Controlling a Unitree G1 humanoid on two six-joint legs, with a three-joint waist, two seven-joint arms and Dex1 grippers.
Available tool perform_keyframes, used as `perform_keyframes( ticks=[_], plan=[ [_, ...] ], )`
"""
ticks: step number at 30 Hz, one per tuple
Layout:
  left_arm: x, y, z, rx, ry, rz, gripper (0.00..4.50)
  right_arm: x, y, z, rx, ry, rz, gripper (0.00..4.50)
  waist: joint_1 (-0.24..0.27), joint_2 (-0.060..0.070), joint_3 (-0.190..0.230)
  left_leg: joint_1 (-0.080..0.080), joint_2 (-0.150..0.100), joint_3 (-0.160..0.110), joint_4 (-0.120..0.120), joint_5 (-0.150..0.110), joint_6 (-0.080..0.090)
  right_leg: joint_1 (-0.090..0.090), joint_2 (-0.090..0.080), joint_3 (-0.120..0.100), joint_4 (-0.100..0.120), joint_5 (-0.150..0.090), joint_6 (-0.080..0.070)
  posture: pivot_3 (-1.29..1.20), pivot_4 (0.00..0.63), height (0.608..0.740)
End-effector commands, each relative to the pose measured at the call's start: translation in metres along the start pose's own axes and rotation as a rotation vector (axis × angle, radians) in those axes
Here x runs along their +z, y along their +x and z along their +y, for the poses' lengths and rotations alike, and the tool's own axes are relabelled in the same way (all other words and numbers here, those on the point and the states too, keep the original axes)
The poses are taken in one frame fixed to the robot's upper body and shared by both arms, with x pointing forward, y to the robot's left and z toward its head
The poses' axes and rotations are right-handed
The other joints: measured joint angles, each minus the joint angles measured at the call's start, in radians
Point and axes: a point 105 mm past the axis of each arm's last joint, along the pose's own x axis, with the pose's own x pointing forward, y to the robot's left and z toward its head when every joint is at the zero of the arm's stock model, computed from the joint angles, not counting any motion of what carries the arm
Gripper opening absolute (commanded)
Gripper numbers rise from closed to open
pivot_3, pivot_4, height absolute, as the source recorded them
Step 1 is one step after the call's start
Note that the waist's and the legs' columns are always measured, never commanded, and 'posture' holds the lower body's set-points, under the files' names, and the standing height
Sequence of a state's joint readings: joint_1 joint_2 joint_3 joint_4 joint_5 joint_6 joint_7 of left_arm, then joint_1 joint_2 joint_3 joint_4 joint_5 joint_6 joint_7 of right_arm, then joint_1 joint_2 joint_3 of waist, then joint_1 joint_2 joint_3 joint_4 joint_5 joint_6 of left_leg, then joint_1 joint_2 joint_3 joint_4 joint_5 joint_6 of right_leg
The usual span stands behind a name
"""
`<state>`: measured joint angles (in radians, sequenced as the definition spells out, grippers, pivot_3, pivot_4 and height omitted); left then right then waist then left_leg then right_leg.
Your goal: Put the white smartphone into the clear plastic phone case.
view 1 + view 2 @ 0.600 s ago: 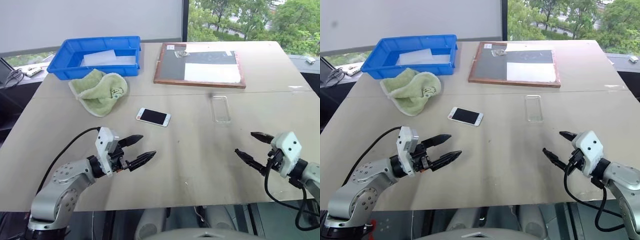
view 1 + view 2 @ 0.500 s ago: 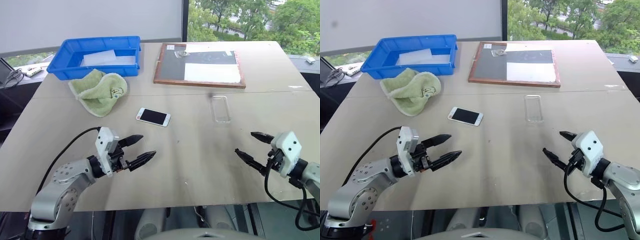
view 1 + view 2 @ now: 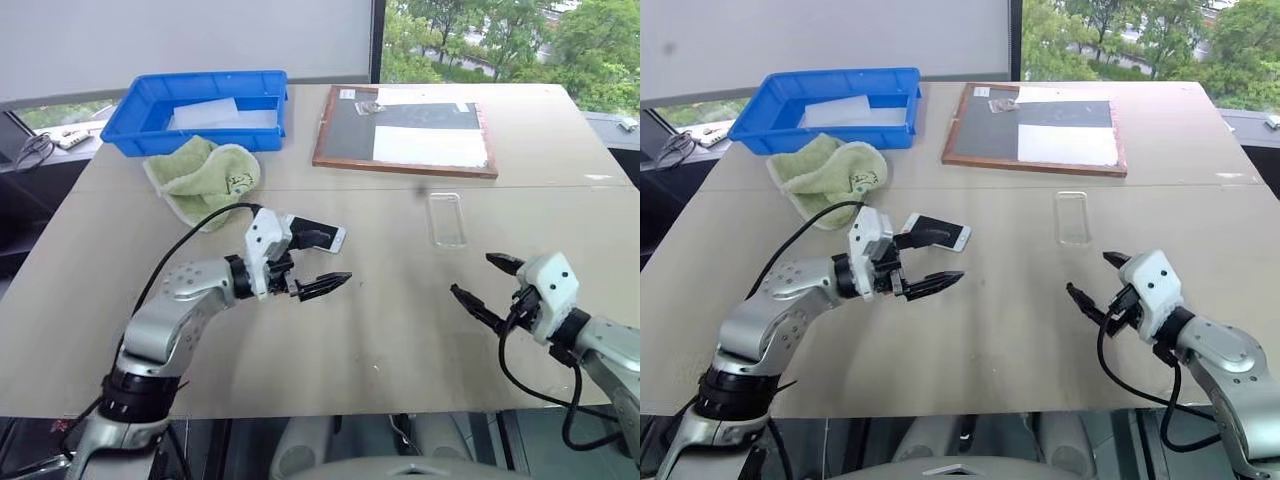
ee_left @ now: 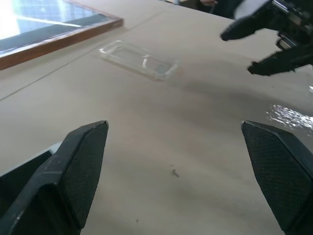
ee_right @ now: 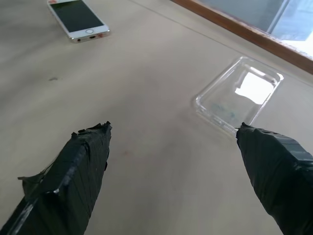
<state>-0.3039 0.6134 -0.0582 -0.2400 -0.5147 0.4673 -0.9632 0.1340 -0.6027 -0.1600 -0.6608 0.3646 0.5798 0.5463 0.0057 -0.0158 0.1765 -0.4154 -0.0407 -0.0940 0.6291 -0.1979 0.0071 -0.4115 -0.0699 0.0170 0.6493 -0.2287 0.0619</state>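
1. The desk (image 3: 380, 330) lies bare between the left hand (image 3: 315, 262) and the right hand (image 3: 482, 282); both hang above it with fingers spread wide and nothing between them.
2. The white smartphone (image 3: 937, 233) lies flat just beyond the left hand, with bare desk on its right side.
3. The clear plastic phone case (image 3: 446, 218) lies flat beyond the right hand, with bare desk all round it.
4. A green cloth (image 3: 202, 178) crowds the desk left of the smartphone.
5. Along the far edge, a blue bin (image 3: 205, 108) and a wood-framed board (image 3: 405, 130) bound the free room.
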Motion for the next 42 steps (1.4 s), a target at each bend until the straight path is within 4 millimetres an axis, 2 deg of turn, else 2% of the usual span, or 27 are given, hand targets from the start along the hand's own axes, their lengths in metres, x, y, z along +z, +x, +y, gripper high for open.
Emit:
perform_keyframes(
  ticks=[1, 7, 11, 15, 17, 20, 23, 24, 25, 28, 31, 33, 34, 36, 38, 40, 42],
  plan=[
    [0.010, 0.005, -0.003, -0.059, 0.058, -0.036, 4.50, 0.012, 0.013, 0.000, -0.042, 0.003, -0.014, 4.45, -0.005, 0.000, 0.000, 0.000, 0.000, 0.000, 0.000, 0.000, 0.000, 0.000, 0.000, 0.000, 0.000, 0.000, 0.000, 0.00, 0.150, 0.740],
    [0.019, 0.014, 0.006, -0.073, 0.085, -0.056, 4.50, 0.017, 0.034, -0.002, -0.099, 0.035, 0.024, 4.45, -0.011, 0.000, 0.000, -0.001, 0.000, 0.000, 0.000, 0.000, 0.000, 0.000, 0.000, 0.000, 0.000, 0.001, -0.001, 0.00, 0.150, 0.740],
    [0.020, 0.015, 0.004, -0.093, 0.092, -0.063, 4.50, 0.025, 0.048, -0.002, -0.114, 0.067, 0.024, 4.45, -0.018, 0.000, 0.000, -0.001, 0.000, 0.000, 0.000, 0.000, 0.000, 0.000, 0.000, 0.000, 0.000, 0.001, -0.001, 0.00, 0.150, 0.740],
    [0.025, 0.012, -0.006, -0.130, 0.105, -0.092, 4.50, 0.028, 0.083, -0.009, -0.197, 0.193, 0.077, 4.45, -0.032, 0.000, 0.000, 0.001, 0.000, 0.000, 0.000, 0.000, 0.000, -0.001, 0.001, 0.001, 0.002, 0.003, 0.003, 0.00, 0.150, 0.740],
    [0.029, 0.006, -0.008, -0.137, 0.088, -0.118, 4.50, 0.023, 0.101, -0.012, -0.225, 0.223, 0.136, 4.45, -0.037, 0.000, 0.000, 0.001, 0.000, -0.001, 0.000, 0.000, 0.000, -0.001, 0.001, 0.002, 0.004, 0.003, 0.003, 0.00, 0.150, 0.740],
    [0.028, 0.003, -0.010, -0.124, 0.092, -0.111, 4.50, 0.016, 0.117, -0.019, -0.252, 0.236, 0.180, 4.45, -0.035, 0.000, 0.000, 0.001, -0.001, -0.001, 0.000, 0.000, 0.000, -0.002, 0.001, 0.001, 0.005, 0.003, 0.002, 0.00, 0.150, 0.740],
    [0.028, -0.002, -0.010, -0.078, 0.096, -0.116, 4.50, -0.012, 0.129, -0.021, -0.227, 0.203, 0.297, 3.60, -0.035, 0.000, 0.000, 0.000, -0.002, 0.000, 0.000, 0.000, 0.000, -0.002, 0.000, 0.002, 0.005, 0.003, 0.002, 0.00, 0.150, 0.740],
    [0.027, -0.004, -0.011, -0.069, 0.096, -0.117, 4.50, -0.018, 0.131, -0.022, -0.225, 0.191, 0.314, 3.09, -0.037, 0.000, 0.000, 0.001, -0.003, 0.001, 0.000, 0.000, 0.000, -0.002, -0.001, 0.003, 0.005, 0.003, 0.002, 0.00, 0.150, 0.740],
    [0.027, -0.005, -0.011, -0.066, 0.096, -0.115, 4.50, -0.020, 0.131, -0.023, -0.225, 0.182, 0.320, 2.75, -0.039, -0.001, 0.000, 0.001, -0.003, 0.002, 0.000, 0.000, 0.000, -0.001, -0.001, 0.003, 0.005, 0.003, 0.003, 0.00, 0.150, 0.740],
    [0.023, -0.010, -0.012, -0.032, 0.087, -0.110, 4.50, -0.022, 0.128, -0.026, -0.194, 0.117, 0.327, 1.34, -0.040, -0.001, -0.001, 0.003, -0.002, 0.001, 0.001, 0.000, 0.000, -0.001, 0.000, 0.003, 0.007, 0.003, 0.003, 0.00, 0.150, 0.740],
    [0.021, -0.012, -0.014, -0.010, 0.085, -0.111, 4.50, -0.015, 0.122, -0.026, -0.136, 0.043, 0.293, 0.05, -0.035, -0.001, -0.001, 0.003, -0.002, 0.000, 0.002, 0.000, 0.000, 0.000, 0.000, 0.002, 0.008, 0.003, 0.003, 0.00, 0.150, 0.740],
    [0.021, -0.012, -0.014, 0.000, 0.084, -0.112, 4.50, -0.008, 0.119, -0.022, -0.082, 0.020, 0.254, 0.05, -0.030, -0.001, -0.001, 0.002, -0.002, 0.000, 0.003, 0.000, 0.000, 0.000, 0.000, 0.002, 0.007, 0.003, 0.003, 0.00, 0.150, 0.740],
    [0.021, -0.013, -0.014, 0.008, 0.084, -0.113, 4.50, -0.001, 0.113, -0.013, 0.003, 0.010, 0.217, 0.05, -0.027, -0.001, -0.001, 0.001, -0.003, 0.000, 0.003, 0.000, 0.000, 0.000, -0.001, 0.002, 0.007, 0.003, 0.003, 0.00, 0.150, 0.740],
    [0.020, -0.015, -0.012, 0.023, 0.083, -0.110, 4.50, 0.012, 0.098, 0.010, 0.203, -0.021, 0.145, 0.05, -0.021, -0.001, 0.000, 0.001, -0.003, -0.001, 0.003, 0.000, 0.000, 0.000, 0.000, 0.002, 0.007, 0.003, 0.003, 0.00, 0.150, 0.740],
    [0.018, -0.018, -0.009, 0.034, 0.085, -0.098, 4.50, 0.028, 0.074, 0.044, 0.464, -0.069, 0.045, 0.05, -0.022, 0.000, 0.000, 0.000, -0.003, -0.001, 0.002, 0.000, 0.000, -0.001, 0.000, 0.001, 0.006, 0.003, 0.003, 0.00, 0.150, 0.740],
    [0.015, -0.020, -0.008, 0.032, 0.086, -0.085, 4.50, 0.031, 0.060, 0.063, 0.608, -0.090, 0.032, 0.05, -0.026, 0.000, 0.001, 0.000, -0.002, -0.001, 0.002, 0.000, 0.001, -0.001, 0.000, 0.001, 0.005, 0.003, 0.003, 0.00, 0.150, 0.740],
    [0.011, -0.020, -0.011, -0.004, 0.081, -0.051, 4.50, 0.022, 0.068, 0.075, 0.683, -0.177, 0.059, 0.05, -0.038, 0.000, 0.001, 0.001, 0.000, -0.001, 0.002, 0.000, 0.001, -0.001, 0.000, 0.001, 0.005, 0.002, 0.004, 0.00, 0.150, 0.740]
  ],
)
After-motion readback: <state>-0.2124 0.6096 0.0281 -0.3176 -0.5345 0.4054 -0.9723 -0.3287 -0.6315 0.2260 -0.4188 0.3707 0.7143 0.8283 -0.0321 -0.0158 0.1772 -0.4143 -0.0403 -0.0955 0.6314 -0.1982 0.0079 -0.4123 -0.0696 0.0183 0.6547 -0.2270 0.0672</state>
